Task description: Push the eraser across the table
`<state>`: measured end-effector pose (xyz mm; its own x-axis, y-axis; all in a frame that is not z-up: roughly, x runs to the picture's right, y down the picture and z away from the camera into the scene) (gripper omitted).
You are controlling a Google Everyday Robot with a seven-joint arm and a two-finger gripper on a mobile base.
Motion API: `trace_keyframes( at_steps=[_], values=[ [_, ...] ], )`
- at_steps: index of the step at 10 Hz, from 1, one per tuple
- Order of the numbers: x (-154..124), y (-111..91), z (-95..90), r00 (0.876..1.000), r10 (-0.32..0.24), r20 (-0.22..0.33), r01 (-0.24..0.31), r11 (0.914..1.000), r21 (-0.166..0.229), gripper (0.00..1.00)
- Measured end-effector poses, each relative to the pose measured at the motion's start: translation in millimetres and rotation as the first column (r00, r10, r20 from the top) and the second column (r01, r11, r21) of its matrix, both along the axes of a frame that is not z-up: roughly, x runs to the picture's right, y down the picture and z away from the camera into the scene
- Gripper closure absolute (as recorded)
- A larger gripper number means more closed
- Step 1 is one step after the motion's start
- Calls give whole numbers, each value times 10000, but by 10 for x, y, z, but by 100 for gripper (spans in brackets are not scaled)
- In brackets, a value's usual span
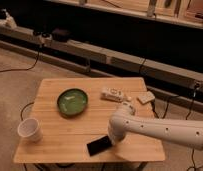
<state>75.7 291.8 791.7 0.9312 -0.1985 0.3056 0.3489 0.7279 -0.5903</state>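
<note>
The eraser (98,146) is a flat black block lying near the front edge of the light wooden table (90,122), slightly angled. My white arm reaches in from the right and bends down over the table. My gripper (113,140) is at the eraser's right end and seems to touch it. The arm's end hides most of the gripper.
A green bowl (72,102) sits at the table's middle left. A white paper cup (30,129) stands at the front left corner. A white printed box (114,94) and a small tan block (145,97) lie at the back right. Cables run on the floor behind.
</note>
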Motion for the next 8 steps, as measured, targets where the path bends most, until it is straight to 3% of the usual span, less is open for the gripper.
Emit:
trace_keyframes(
  at_steps=[8],
  values=[
    [-365, 115, -16, 9966, -691, 458, 688, 9976, 78, 100]
  ],
)
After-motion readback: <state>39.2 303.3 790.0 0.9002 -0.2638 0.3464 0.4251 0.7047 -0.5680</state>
